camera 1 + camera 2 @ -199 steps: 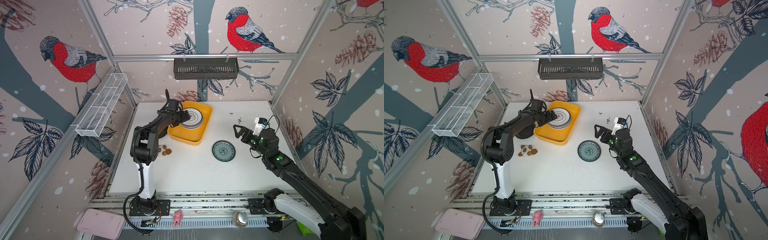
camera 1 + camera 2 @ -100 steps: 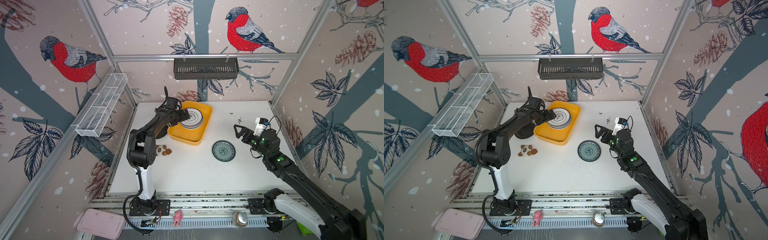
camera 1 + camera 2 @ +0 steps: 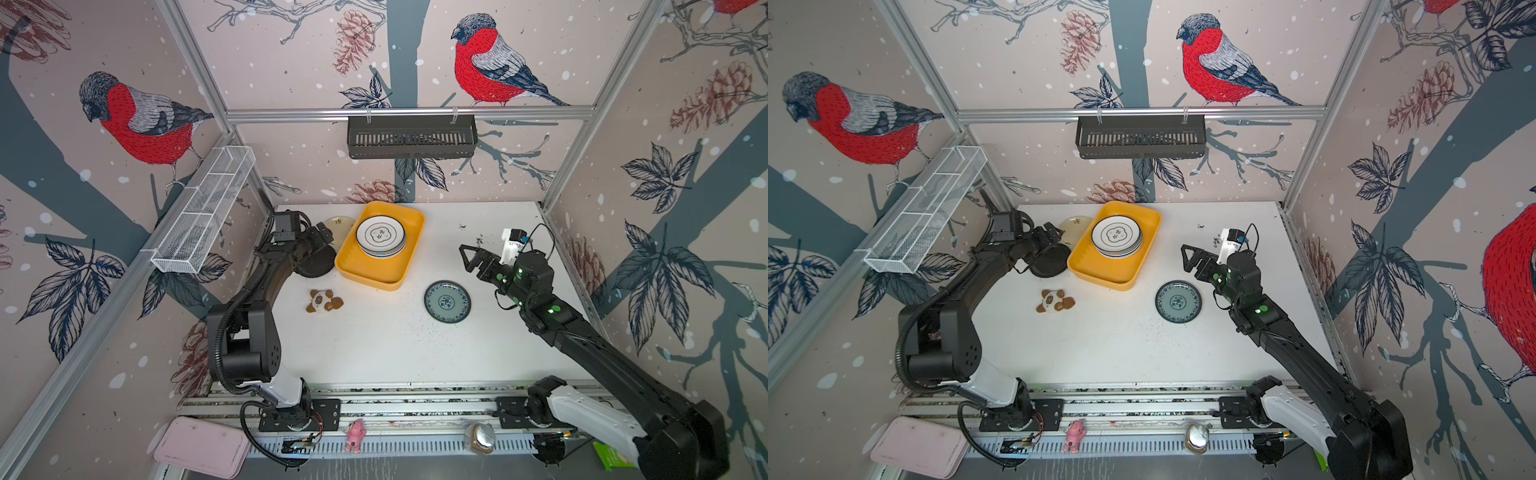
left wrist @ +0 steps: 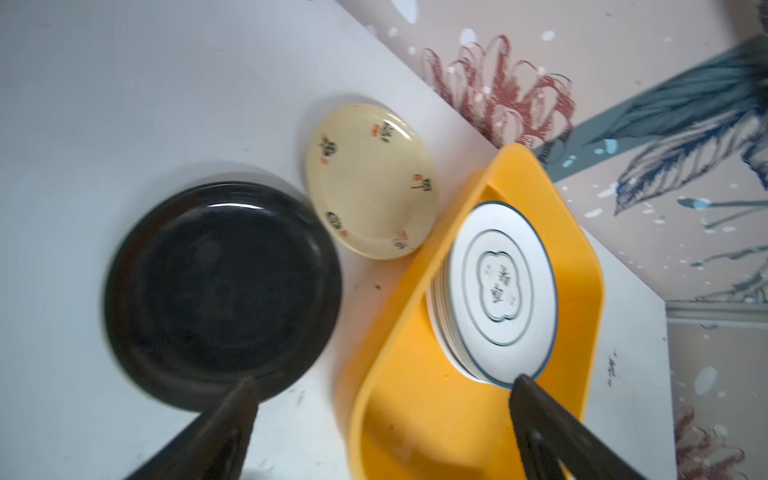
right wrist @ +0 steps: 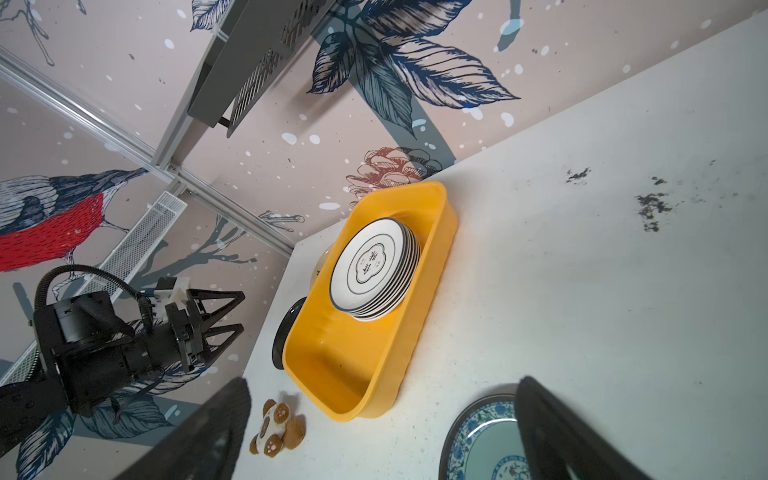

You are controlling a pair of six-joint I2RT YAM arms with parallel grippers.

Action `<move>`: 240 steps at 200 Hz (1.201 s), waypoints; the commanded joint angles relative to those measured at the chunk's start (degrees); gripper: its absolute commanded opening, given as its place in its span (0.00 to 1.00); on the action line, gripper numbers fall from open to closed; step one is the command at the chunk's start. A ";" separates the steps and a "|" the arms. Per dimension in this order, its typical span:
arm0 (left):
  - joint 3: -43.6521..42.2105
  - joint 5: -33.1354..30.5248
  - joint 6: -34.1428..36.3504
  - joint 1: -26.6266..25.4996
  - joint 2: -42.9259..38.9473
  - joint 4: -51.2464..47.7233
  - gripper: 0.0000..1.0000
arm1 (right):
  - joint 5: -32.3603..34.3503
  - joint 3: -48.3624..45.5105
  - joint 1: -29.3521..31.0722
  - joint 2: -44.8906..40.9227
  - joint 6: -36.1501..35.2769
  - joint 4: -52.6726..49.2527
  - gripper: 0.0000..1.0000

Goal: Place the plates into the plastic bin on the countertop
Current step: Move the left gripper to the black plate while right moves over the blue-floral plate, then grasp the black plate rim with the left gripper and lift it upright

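White plates (image 3: 381, 236) stacked in the yellow bin (image 3: 376, 277) on the counter (image 3: 395, 345); black plate (image 3: 318, 268), cream plate (image 3: 341, 224) and teal plate (image 3: 447, 301) lie outside it; left hand (image 3: 326, 237), over the gap between black plate and bin, and right hand (image 3: 467, 258), near the teal plate, both spread and empty.

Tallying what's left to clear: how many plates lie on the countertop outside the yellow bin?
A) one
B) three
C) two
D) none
B: the cream plate, the black plate and the teal plate all lie on the countertop, outside the bin.
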 commanded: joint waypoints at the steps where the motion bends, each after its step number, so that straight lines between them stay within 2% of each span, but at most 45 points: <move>1: -3.69 -0.44 -1.03 3.58 -1.80 2.44 0.94 | -1.75 2.28 1.60 2.03 -2.30 3.32 1.00; 47: -10.95 5.39 -3.53 12.01 -0.48 7.14 0.88 | -8.46 7.87 8.87 10.49 -5.70 9.91 1.00; 91: -11.09 6.26 -3.52 14.00 5.51 9.32 0.84 | -13.08 15.53 17.05 20.66 -10.18 10.02 1.00; 114: -10.70 8.07 -3.98 14.41 8.60 11.46 0.81 | -11.72 18.94 20.12 23.31 -13.14 7.42 1.00; 140: -10.38 8.94 -4.16 14.35 11.44 13.16 0.80 | -10.43 20.18 20.82 24.06 -13.50 5.81 1.00; 191: -10.74 11.37 -5.84 14.41 15.59 17.41 0.62 | -7.40 19.00 20.76 22.64 -13.06 4.82 1.00; 240: -9.68 10.45 -5.79 14.36 17.80 17.11 0.40 | -5.39 17.98 20.34 21.81 -11.92 4.60 1.00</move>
